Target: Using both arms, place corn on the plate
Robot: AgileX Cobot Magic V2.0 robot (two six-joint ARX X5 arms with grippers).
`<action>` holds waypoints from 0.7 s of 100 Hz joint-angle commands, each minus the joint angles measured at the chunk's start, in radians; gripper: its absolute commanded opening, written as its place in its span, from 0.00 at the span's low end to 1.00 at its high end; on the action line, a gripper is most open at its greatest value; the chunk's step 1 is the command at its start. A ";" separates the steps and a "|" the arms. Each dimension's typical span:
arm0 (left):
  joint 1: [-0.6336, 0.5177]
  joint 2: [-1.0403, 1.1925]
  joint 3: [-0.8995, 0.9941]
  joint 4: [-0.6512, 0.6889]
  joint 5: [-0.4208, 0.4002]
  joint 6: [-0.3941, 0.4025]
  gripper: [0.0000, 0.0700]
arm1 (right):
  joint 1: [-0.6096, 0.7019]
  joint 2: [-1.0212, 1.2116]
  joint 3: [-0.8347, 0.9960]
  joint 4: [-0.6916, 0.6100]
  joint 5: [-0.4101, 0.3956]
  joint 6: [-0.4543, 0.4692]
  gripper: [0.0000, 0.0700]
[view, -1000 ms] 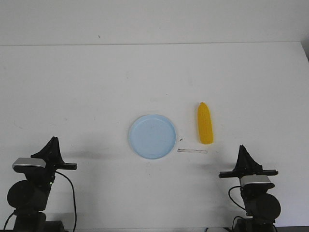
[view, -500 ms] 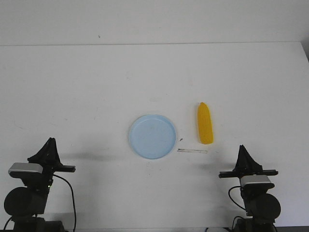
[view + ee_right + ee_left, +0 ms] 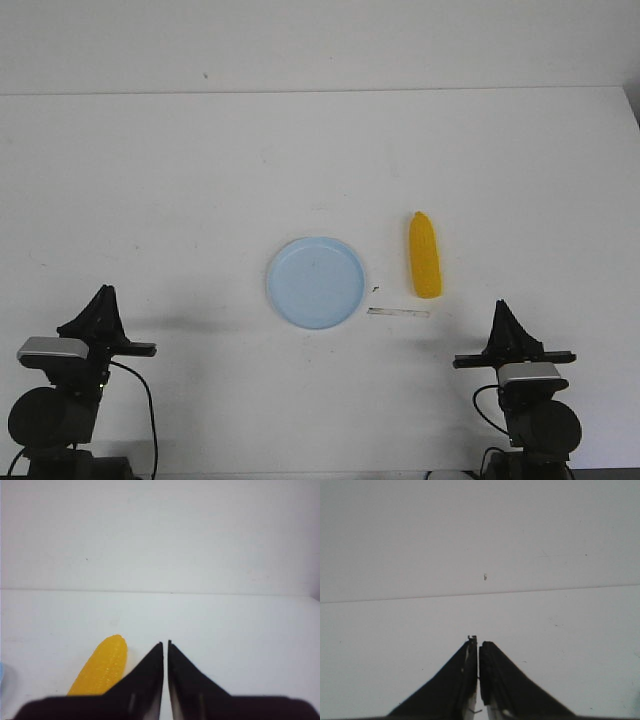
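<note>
Corn [image 3: 424, 255] lying lengthwise near-to-far, right of plate [image 3: 316, 282]; I'm idling both clenched grippers, right gripper [image 3: 503, 307] nearer.

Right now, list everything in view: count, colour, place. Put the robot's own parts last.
Round pale blue plastic plate: one, light blue, mid-table, empty.
Bumpy yellow-orange toy corn cob: one, yellow-orange, lying on the table right of the plate, apart from it, tapered end pointing away from the robot.
Thin pale strip: one, whitish-grey, flat on the table, nearer the robot than the corn.
White table: one, white, under everything.
Left pincer: one, black, near-left corner, shut, holding nothing.
Right pincer: one, black, near-right corner, shut, holding nothing.
</note>
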 commanded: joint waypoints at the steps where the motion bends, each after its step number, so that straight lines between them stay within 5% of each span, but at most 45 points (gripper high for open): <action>1: 0.002 -0.001 0.006 0.010 -0.001 0.002 0.00 | 0.000 0.002 -0.001 0.012 0.000 -0.003 0.02; 46: 0.002 -0.001 0.006 0.010 -0.002 0.002 0.00 | 0.002 0.003 0.023 0.045 0.007 0.081 0.01; 70: 0.002 -0.001 0.006 0.010 -0.001 0.002 0.00 | 0.026 0.077 0.197 -0.074 0.013 -0.066 0.01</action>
